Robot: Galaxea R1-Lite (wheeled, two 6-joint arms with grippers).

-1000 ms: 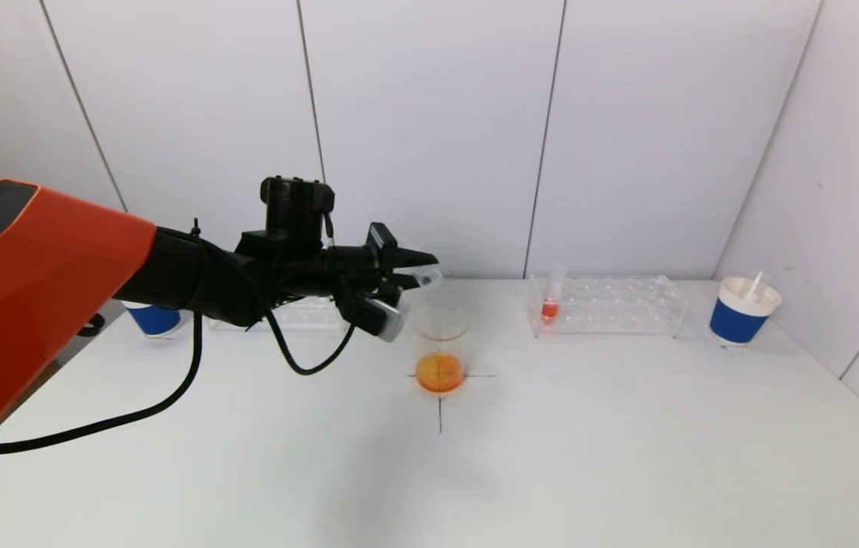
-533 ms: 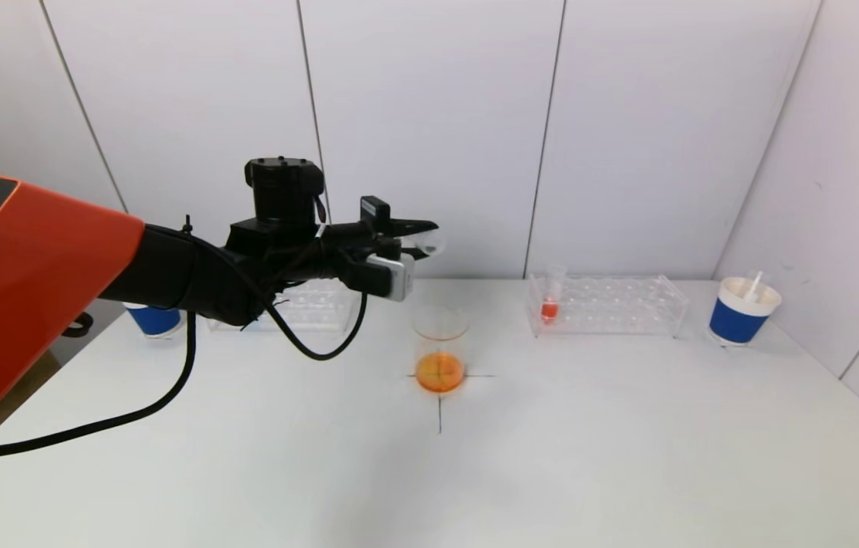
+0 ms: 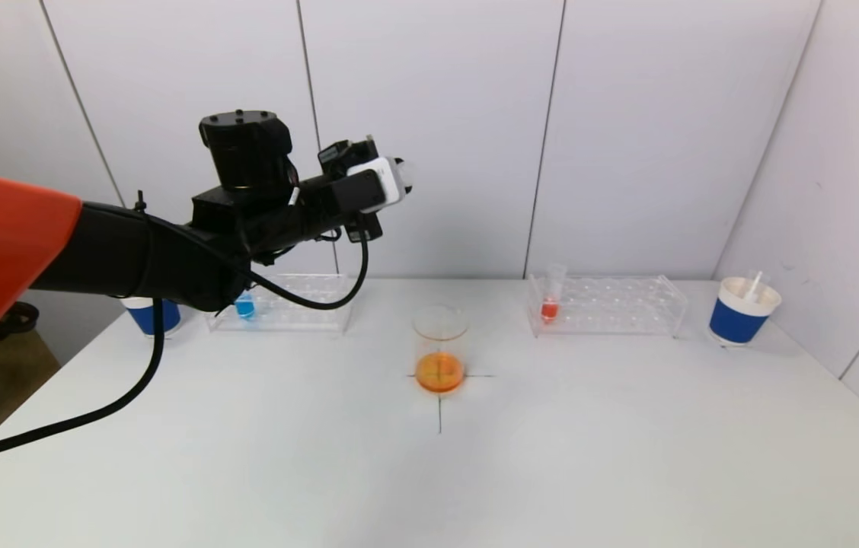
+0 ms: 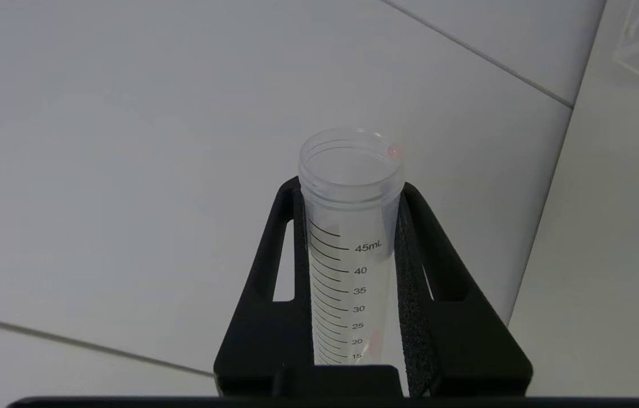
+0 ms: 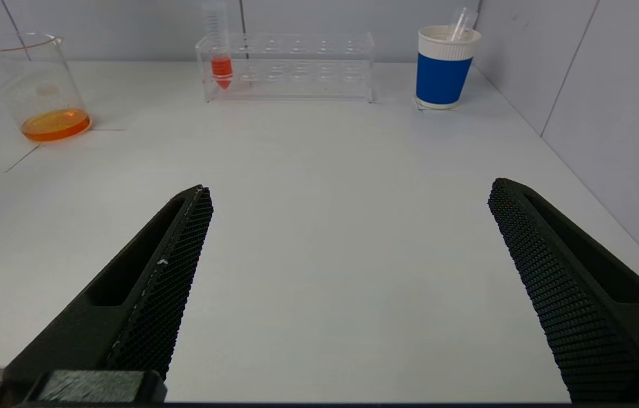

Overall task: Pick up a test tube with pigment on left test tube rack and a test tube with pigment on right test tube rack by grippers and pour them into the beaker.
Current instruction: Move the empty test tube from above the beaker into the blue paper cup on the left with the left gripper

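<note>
Overhead, the left end effector (image 4: 348,226) hung high above the worktop (image 3: 551,457), up and to the left of the beaker (image 3: 440,350), its fingers (image 4: 427,272) clamped on either side of a clear graduated test tube (image 4: 349,226) (the marks run to 45 mL). That tube looked empty apart from a faint pink trace at its rim. The beaker stood on a cross mark with orange liquid in its bottom. Behind and left of the beaker sat the left test tube rack (image 3: 300,308), holding a tube of blue pigment (image 3: 244,306); behind and right of the beaker sat the right test tube rack (image 3: 612,304), with a tube of red pigment (image 3: 549,304) upright at its near end. The right end effector (image 5: 348,272) stayed low over the worktop, fingers spread wide, gripping nothing.
</note>
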